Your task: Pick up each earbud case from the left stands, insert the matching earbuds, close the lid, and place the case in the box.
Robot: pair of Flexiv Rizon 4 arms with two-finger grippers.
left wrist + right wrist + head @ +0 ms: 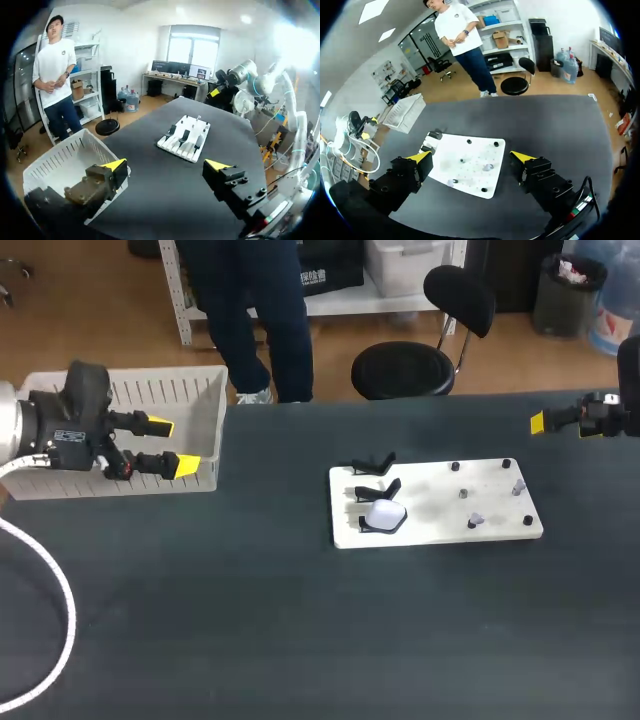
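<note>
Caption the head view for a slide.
Left gripper and right gripper open, off the board; white earbud case on stand.

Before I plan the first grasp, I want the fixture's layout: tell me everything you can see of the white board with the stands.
The white board is a flat, round-cornered rectangle, matte like plastic, lying on the dark table right of centre. Three black stands line its left side; the nearest one carries a white earbud case. Its right half holds dark pegs and small pale pieces, too small to identify. Nothing else touches it.
</note>
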